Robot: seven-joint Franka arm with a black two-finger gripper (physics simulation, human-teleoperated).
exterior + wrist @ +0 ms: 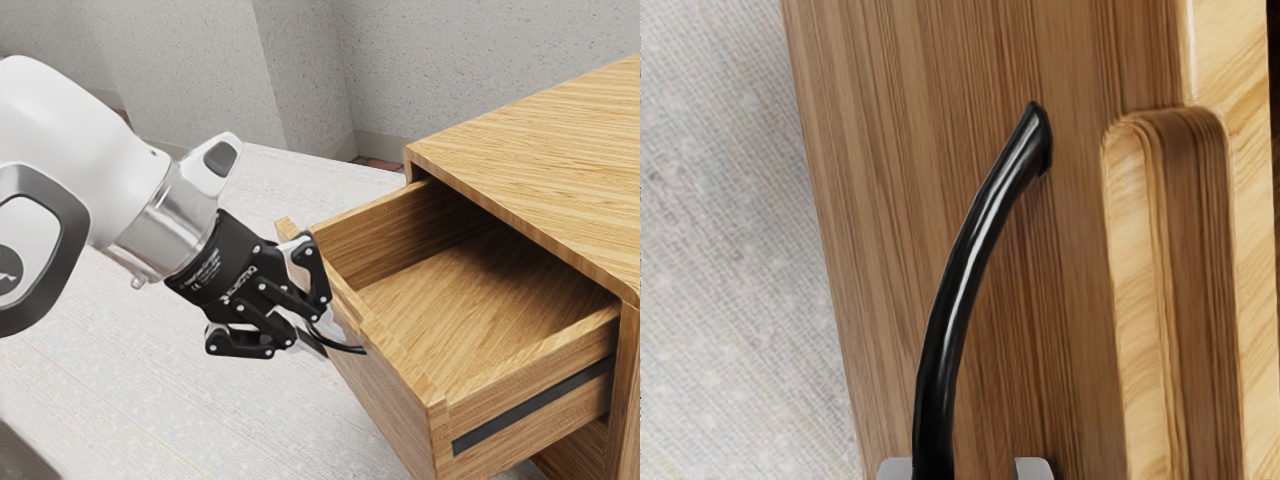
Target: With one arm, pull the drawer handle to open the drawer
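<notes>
Closest to the exterior camera, at that view's left, is the arm's white casing (pixel 70 150), which reaches down and across the pale worktop (pixel 150 400). It slants this way, I judge, so its pull runs along the drawer's line of travel.

Next comes the black tool (pixel 310 325), set at the front panel with the handle (pixel 345 349) between its two fingers. In the wrist view one grey pad (pixel 895 468) lies against the curved black handle (pixel 970 270), while the other stands a little apart from it. So I read the tool as released and hooked around the bar, not clenched on it. A hook alone would be enough for drawing straight back.

Further toward the exterior view's right, the drawer (pixel 400 215) stands well out of its opening. Its bare wooden floor is showing and a dark rail slot (pixel 530 405) runs along its side. By my judgement the opening is largely done.

Last on the right is the wooden cabinet (pixel 540 170), whose top overhangs the drawer's rear part.

By count there is one arm, one tool with two fingers, one handle, one drawer and one cabinet.
</notes>
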